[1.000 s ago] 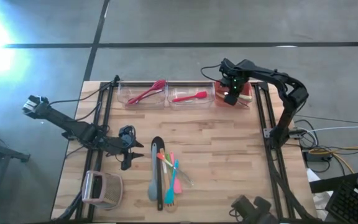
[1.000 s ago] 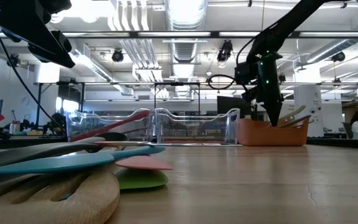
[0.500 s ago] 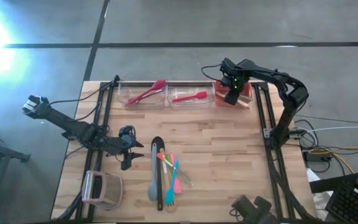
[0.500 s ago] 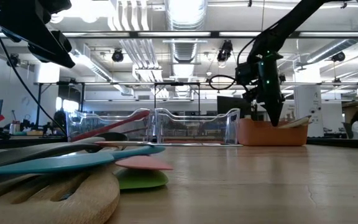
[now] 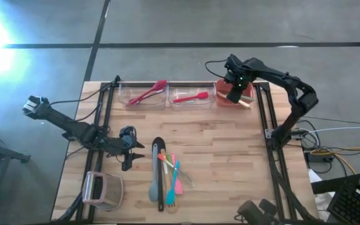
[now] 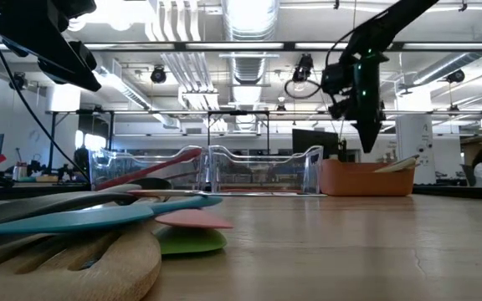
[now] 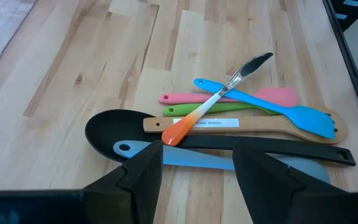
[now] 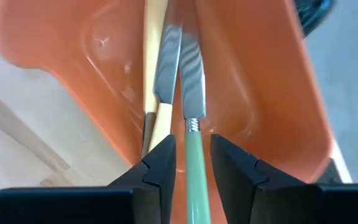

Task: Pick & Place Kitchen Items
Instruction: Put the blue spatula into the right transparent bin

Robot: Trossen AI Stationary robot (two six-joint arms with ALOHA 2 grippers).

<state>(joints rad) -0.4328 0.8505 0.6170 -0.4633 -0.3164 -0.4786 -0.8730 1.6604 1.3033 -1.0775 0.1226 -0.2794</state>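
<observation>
A pile of slim utensils (image 5: 166,178) lies flat on the table: black, grey, wooden, pink, green, blue, and one with an orange handle (image 7: 185,127). My left gripper (image 5: 132,154) hovers open just left of the pile (image 7: 197,167). My right gripper (image 5: 233,95) hangs open above the orange bin (image 6: 366,178), clear of it in the low view (image 6: 366,138). Inside the bin lie a green-handled knife (image 8: 192,87) and a wooden-handled utensil (image 8: 154,68); one pale handle (image 6: 396,164) rests on the rim.
Two clear bins (image 5: 147,94) (image 5: 191,96) at the far edge hold red utensils. A boxy pinkish-white handled object (image 5: 102,189) sits at the near left corner. Dark rails (image 5: 105,112) (image 5: 264,119) run along both sides. Bare wood lies between the pile and the bins.
My right gripper has risen straight up out of the orange bin. The handle that stuck up slanted beside its fingers has dropped and now lies low across the bin's rim.
</observation>
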